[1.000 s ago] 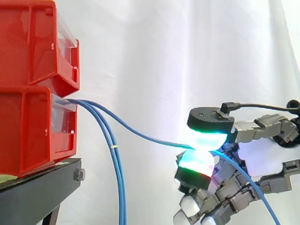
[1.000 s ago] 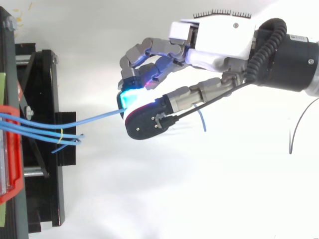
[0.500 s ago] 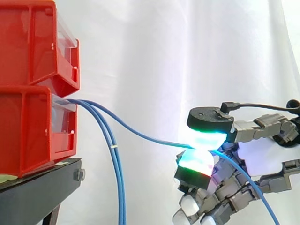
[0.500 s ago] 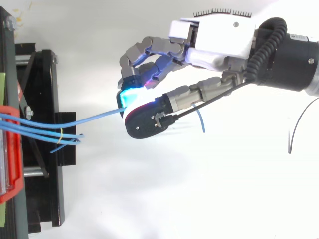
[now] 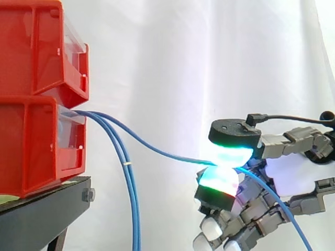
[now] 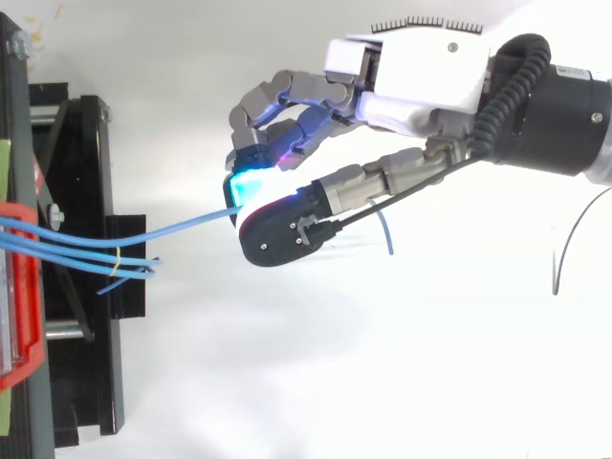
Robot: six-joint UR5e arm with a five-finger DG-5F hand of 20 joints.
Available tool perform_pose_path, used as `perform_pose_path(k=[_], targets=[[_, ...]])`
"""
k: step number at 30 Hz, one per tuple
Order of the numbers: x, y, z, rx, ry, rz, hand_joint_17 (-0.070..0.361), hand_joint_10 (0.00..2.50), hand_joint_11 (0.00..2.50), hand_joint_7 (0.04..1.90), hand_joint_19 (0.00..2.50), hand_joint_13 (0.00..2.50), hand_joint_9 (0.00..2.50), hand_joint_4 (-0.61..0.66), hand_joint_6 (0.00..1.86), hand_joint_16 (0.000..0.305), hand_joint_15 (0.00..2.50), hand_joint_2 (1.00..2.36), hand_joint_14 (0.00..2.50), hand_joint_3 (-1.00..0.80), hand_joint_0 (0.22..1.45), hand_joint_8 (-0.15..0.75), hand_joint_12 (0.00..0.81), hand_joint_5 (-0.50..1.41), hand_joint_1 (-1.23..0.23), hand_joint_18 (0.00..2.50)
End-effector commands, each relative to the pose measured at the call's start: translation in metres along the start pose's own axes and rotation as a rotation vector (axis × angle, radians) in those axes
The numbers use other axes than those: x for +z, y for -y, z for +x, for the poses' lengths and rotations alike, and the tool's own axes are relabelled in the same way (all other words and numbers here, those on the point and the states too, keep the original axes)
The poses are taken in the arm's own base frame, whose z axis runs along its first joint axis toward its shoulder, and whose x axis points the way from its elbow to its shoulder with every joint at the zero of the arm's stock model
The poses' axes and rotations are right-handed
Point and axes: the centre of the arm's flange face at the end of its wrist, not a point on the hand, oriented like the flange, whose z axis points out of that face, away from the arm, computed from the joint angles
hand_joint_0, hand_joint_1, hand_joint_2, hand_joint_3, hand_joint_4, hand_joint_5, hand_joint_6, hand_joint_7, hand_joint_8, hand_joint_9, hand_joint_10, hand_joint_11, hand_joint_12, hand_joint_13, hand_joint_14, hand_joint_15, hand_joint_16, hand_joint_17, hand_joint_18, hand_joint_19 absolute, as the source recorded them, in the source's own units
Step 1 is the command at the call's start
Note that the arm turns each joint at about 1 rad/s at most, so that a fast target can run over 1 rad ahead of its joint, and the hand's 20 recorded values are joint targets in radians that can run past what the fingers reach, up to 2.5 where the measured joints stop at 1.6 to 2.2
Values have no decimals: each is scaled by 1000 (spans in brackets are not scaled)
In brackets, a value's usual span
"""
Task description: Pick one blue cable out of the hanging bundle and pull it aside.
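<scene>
Pinching one blue cable [image 5: 157, 150] between glowing pads [image 5: 230, 155], hand [image 6: 411, 81] was clamped on it, well apart from bundle [image 5: 130, 183] hanging beside lower red bin [image 5: 36, 146]. Cable sloped from bin down to hand. Further pull judged away from bin.

In front of me a black stand [image 5: 44, 212] carries two stacked red bins: the lower bin [image 5: 31, 146] rests directly on it, and the upper bin [image 5: 36, 47] sits on that one.
</scene>
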Motion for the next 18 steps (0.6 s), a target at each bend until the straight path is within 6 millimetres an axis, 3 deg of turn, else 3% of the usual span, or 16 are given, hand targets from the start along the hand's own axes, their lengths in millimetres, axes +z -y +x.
perform_pose_path(k=[1,18], targets=[[0,0,-1,0,1,1,111,13,412,1452,456,561,911,32,930,49,270,1020,10,-59,678,341,354,-143,-831,504],[0,0,1,0,-1,-1,111,13,419,1459,454,568,918,37,928,50,268,1019,10,-56,678,345,354,-141,-833,510]])
